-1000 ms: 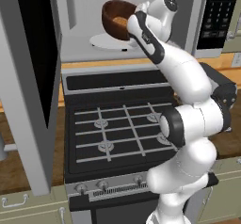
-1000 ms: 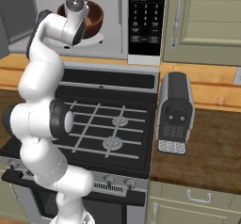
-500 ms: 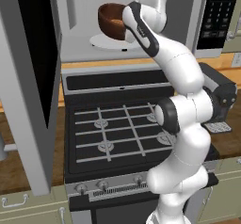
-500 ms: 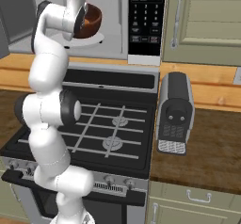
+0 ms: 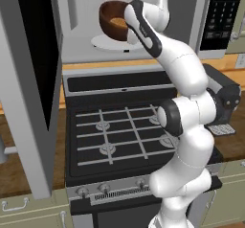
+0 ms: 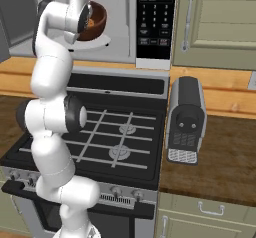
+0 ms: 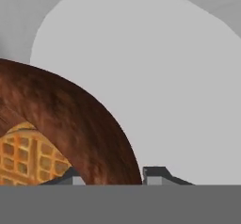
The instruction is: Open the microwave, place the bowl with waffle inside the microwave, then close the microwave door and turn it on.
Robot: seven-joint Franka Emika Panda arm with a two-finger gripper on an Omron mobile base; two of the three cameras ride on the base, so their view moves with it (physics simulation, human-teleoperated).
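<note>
— What's that up in the microwave [image 5: 143,45]?

— A round bowl [image 5: 115,21] of dark reddish-brown wood, thick-walled, with the grain showing on the outside. It hangs over the white round turntable plate [image 5: 111,42] in the pale cavity. From the right side it sits the same way, over the plate's back half.

— Upright?

— Not quite. From the left its mouth tips a little toward the room, so you see down into it. Being round, it has no long axis to speak of.

— And the waffle [image 7: 26,155]?

— Lying in the bottom of the bowl: golden-orange, with a square grid pressed into it. The hand's own camera catches part of it.

— How's the arm standing?

— White with dark joints, rising in front of the black gas stove [image 5: 119,136] with its grey grates, then reaching up and forward so the hand goes into the cavity at the bowl's right-hand rim.

— Are the fingers holding it?

— The gripper [image 7: 110,176] has one dark tip inside the wall and one outside, with the thick rim between them, so it's clamped on the bowl.

— The microwave door [image 5: 28,74]?

— Swung wide open at the left, black glass in a silver-grey frame. The black button panel [image 6: 156,12] is at the right, and a small grey coffee machine [image 6: 186,119] stands on the wooden counter [image 6: 220,157] beside the stove.
</note>
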